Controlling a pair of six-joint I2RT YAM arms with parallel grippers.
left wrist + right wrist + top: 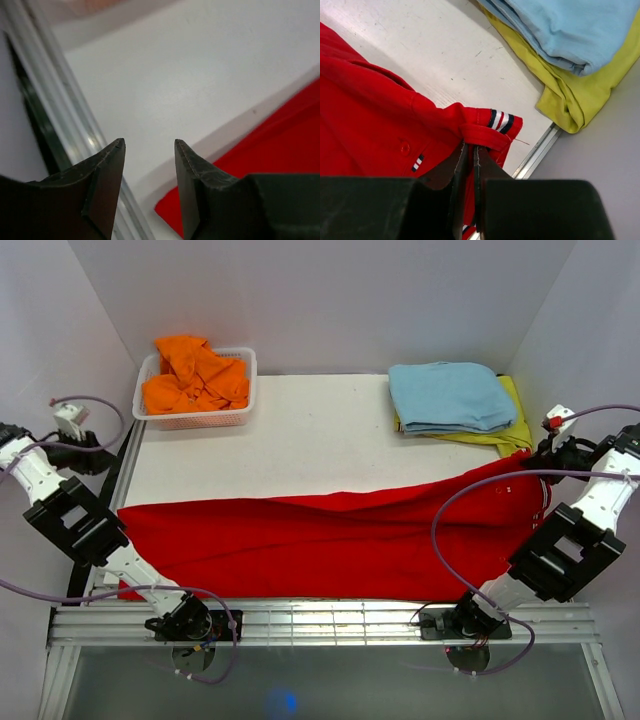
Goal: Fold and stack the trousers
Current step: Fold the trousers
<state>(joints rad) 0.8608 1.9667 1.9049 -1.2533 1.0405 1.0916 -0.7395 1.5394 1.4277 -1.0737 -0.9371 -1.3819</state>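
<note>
At the far left, your left pincer (149,142) is hovering by the left edge of the white tabletop (300,440), its jaws standing partly open with nothing between them. In the back left corner, a white plastic basket (248,365) is holding a crumpled orange garment (195,375). The bright red soft-fabric trousers (320,545) are lying spread along the near side of the tabletop, from left edge to right. At the back right, a folded light blue garment (450,395) is resting on a yellow-green one (515,430). Your right pincer (471,146) is pinching shut on the trousers' striped corner at the tabletop's right edge.
</note>
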